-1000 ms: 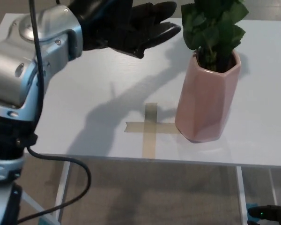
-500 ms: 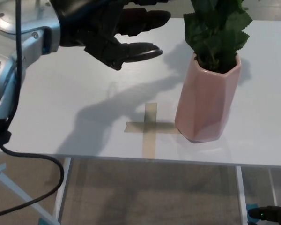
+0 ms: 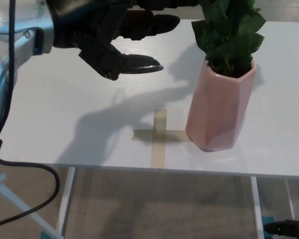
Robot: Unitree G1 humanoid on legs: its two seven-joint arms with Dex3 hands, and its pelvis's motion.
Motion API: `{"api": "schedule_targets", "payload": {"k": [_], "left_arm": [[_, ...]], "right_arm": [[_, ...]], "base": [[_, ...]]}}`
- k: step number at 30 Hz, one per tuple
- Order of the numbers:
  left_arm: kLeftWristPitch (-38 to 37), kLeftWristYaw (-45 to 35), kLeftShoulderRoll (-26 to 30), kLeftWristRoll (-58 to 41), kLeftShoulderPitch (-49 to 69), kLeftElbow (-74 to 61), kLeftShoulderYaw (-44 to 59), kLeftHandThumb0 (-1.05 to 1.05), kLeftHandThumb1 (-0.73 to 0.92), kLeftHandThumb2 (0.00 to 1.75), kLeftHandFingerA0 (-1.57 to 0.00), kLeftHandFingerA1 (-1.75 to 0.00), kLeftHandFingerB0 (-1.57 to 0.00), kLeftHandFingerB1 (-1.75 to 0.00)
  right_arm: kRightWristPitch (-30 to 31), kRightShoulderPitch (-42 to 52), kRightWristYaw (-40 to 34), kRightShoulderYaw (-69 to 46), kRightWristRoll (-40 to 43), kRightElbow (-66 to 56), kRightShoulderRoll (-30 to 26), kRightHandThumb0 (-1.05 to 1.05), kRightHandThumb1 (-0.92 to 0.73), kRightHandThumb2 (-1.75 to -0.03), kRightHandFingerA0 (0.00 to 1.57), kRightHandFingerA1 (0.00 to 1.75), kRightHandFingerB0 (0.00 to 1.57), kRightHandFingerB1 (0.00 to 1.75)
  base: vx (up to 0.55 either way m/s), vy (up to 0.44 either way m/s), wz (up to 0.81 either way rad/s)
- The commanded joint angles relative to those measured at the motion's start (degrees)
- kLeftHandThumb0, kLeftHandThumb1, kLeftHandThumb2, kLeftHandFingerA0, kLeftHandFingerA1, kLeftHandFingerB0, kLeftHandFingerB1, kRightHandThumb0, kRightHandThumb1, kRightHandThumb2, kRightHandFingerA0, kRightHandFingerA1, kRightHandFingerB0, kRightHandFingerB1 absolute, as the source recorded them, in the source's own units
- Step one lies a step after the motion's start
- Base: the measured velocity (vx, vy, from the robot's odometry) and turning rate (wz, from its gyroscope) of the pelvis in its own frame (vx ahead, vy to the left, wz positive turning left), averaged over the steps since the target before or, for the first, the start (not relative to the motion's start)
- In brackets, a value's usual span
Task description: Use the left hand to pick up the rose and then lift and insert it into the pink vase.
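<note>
While vased, rose (image 3: 228, 31) beside left hand (image 3: 114, 37)

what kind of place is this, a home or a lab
Probably a lab or test room: a bare white table marked with a tape cross, one pink vase as prop, and the left robot hand trailing cables.

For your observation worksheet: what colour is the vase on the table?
Pink; the vase shows clearly in the head view.
</note>
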Motion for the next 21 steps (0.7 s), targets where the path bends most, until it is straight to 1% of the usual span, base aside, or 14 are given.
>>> {"api": "schedule_targets", "payload": {"k": [1, 3, 4, 5, 8, 9, 10, 11, 14, 15, 16, 19, 20, 21], "left_arm": [[-3.6, -6.1, 3.2, 2.4, 1.4, 0.3, -1.6, -0.85, 0.49, 0.62, 0.00, -0.20, -0.01, -0.23], [-3.8, -6.3, 3.3, 2.5, 1.4, 0.4, -1.6, -0.85, 0.49, 0.62, 0.00, -0.20, -0.01, -0.23], [-4.2, -10.2, 6.7, 5.1, 0.1, -0.9, -5.0, -0.75, 0.43, 0.83, -0.02, -0.13, -0.15, -0.36], [-4.4, -12.0, 8.2, 6.2, -0.4, -1.5, -6.6, -0.75, 0.43, 0.83, -0.02, -0.13, -0.15, -0.36], [-4.6, -12.0, 8.6, 6.0, -0.7, -1.4, -7.0, -0.75, 0.43, 0.83, -0.02, -0.13, -0.15, -0.36], [-3.6, -13.6, 9.6, 6.5, -1.6, -1.6, -8.3, -0.84, 0.48, 0.60, 0.00, -0.15, -0.35, -0.34], [-3.1, -14.3, 10.1, 6.7, -2.1, -1.6, -8.9, -0.84, 0.48, 0.60, 0.00, -0.15, -0.35, -0.34], [-2.9, -14.8, 10.6, 7.2, -2.2, -1.7, -9.5, -0.81, 0.45, 0.80, 0.00, 0.00, -0.34, -0.43], [-4.4, -15.7, 11.6, 8.2, -1.3, -2.1, -10.1, -0.81, 0.44, 0.82, 0.00, -0.02, -0.34, -0.44], [-4.4, -15.8, 11.6, 8.2, -1.2, -2.1, -10.1, -0.81, 0.44, 0.82, 0.00, -0.02, -0.34, -0.44], [-4.3, -15.9, 11.7, 8.4, -1.1, -2.2, -9.9, -0.84, 0.42, 0.66, -0.01, -0.15, -0.35, -0.38], [-5.2, -15.8, 11.5, 8.5, 0.4, -1.7, -8.8, -0.83, 0.51, 0.61, 0.00, -0.19, -0.34, -0.34], [-5.4, -15.6, 11.7, 8.5, 1.0, -2.0, -8.2, -0.78, 0.43, 0.82, 0.00, -0.05, -0.28, -0.43], [-5.5, -15.5, 11.8, 8.5, 1.4, -2.2, -8.0, -0.82, 0.45, 0.82, 0.00, -0.01, -0.24, -0.40]], "right_arm": [[0.1, 0.7, 0.2, -0.1, 0.0, 0.3, -0.2, -0.35, -0.66, -0.60, 0.60, 0.41, 0.57, 0.40], [0.1, 0.7, 0.2, -0.1, 0.0, 0.3, -0.2, -0.35, -0.66, -0.60, 0.60, 0.41, 0.57, 0.40], [-0.1, 0.9, 0.1, -0.1, 0.0, 0.4, -0.2, -0.39, -0.55, -0.90, 0.56, 0.59, 0.48, 0.54], [-0.1, 1.0, 0.0, -0.1, -0.1, 0.4, -0.1, -0.39, -0.55, -0.90, 0.56, 0.59, 0.48, 0.54], [-0.1, 1.0, 0.0, -0.1, -0.1, 0.4, -0.1, -0.39, -0.55, -0.90, 0.56, 0.59, 0.48, 0.54], [-0.2, 1.2, 0.2, 0.0, -0.1, 0.4, -0.1, -0.38, -0.55, -0.90, 0.57, 0.60, 0.49, 0.55], [-0.3, 1.3, 0.2, 0.0, -0.2, 0.4, -0.1, -0.38, -0.55, -0.90, 0.57, 0.60, 0.49, 0.55], [-0.1, 1.2, 0.1, 0.1, -0.2, 0.4, -0.1, -0.38, -0.55, -0.91, 0.58, 0.60, 0.48, 0.55], [0.2, 1.0, 0.1, -0.1, -0.1, 0.4, 0.0, -0.37, -0.55, -0.91, 0.58, 0.60, 0.47, 0.55], [0.2, 0.9, 0.1, -0.1, -0.1, 0.4, 0.0, -0.37, -0.55, -0.91, 0.58, 0.60, 0.47, 0.55], [0.2, 0.9, 0.1, 0.0, -0.1, 0.4, 0.0, -0.37, -0.54, -0.91, 0.58, 0.61, 0.47, 0.55], [0.4, 0.8, 0.3, 0.0, -0.2, 0.5, 0.0, -0.37, -0.54, -0.91, 0.58, 0.61, 0.47, 0.55], [0.4, 0.8, 0.3, -0.1, -0.1, 0.4, 0.0, -0.37, -0.55, -0.91, 0.58, 0.60, 0.47, 0.55], [0.4, 0.8, 0.3, -0.1, 0.0, 0.4, 0.1, -0.37, -0.55, -0.91, 0.58, 0.60, 0.47, 0.55]], "base": [[0.00, 0.000, 0.00], [0.00, 0.000, 0.00], [0.00, 0.000, 0.00], [0.00, 0.000, 0.00], [0.00, 0.000, 0.00], [0.00, 0.000, 0.00], [0.00, 0.000, 0.00], [0.00, 0.000, 0.00], [0.00, 0.000, 0.00], [0.00, 0.000, 0.00], [0.00, 0.000, 0.00], [0.00, 0.000, 0.00], [0.00, 0.000, 0.00], [0.00, 0.000, 0.00]]}}
